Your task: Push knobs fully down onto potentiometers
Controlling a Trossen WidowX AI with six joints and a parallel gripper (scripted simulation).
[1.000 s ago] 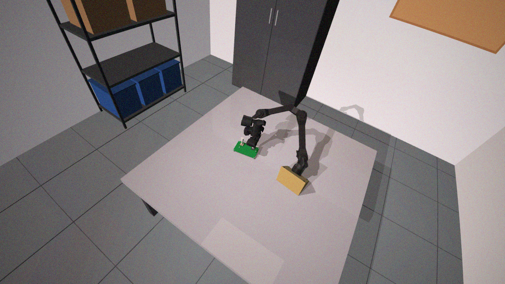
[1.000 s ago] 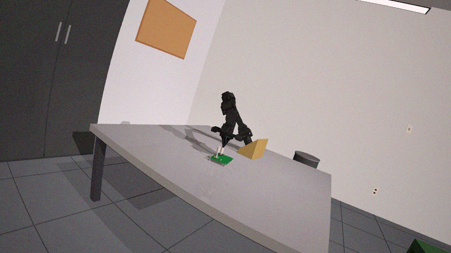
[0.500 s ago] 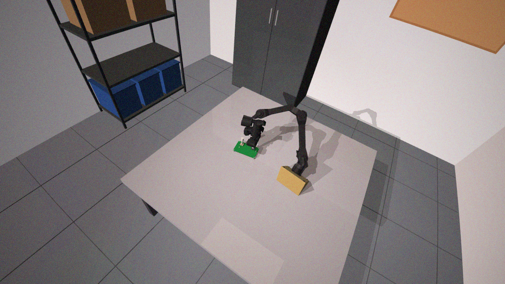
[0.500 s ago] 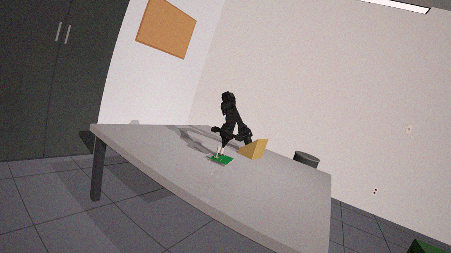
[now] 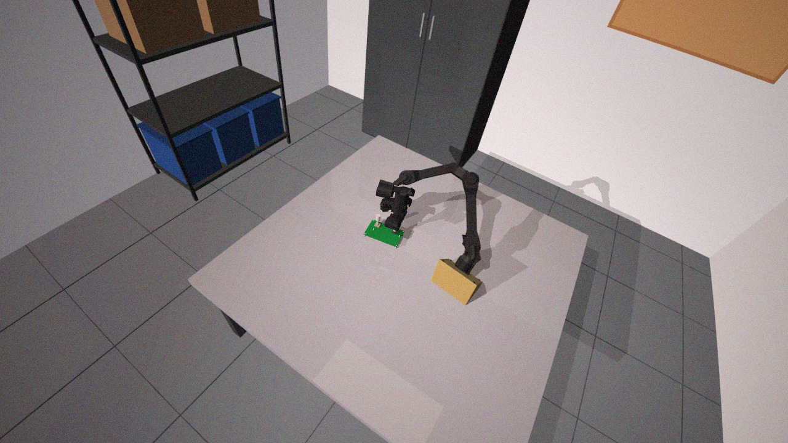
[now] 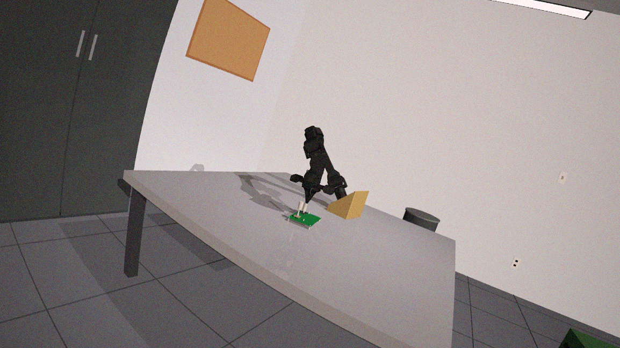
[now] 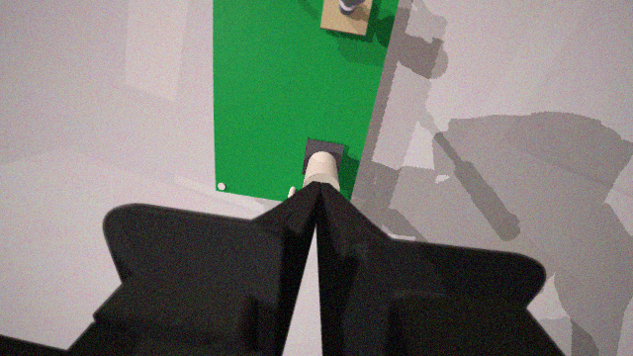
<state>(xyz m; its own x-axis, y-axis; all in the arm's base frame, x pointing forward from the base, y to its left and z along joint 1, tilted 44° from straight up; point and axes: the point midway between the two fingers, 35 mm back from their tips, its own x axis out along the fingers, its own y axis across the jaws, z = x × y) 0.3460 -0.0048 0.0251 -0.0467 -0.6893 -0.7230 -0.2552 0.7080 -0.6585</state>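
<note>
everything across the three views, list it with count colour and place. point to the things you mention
circuit board [image 5: 383,235] [image 6: 308,219] [image 7: 277,89]: one, green, on the table
knobs: two, off-white, over the board
potentiometer bases: one tan [image 7: 341,22], one dark grey [image 7: 312,148], on the board
table [image 5: 308,297] [image 6: 369,263]: one, pale grey, centre
wedge block [image 5: 454,282] [image 6: 357,205]: one, yellow, arm's base end
cabinet [image 5: 394,71] [image 6: 22,107]: one, dark grey, by the wall
blue bins: three, shelf unit's bottom
cork board [image 5: 710,38] [image 6: 229,35]: one, orange, wall
arm: one, black, over the table
gripper [image 7: 319,191]: one, black, shut, at one knob
</note>
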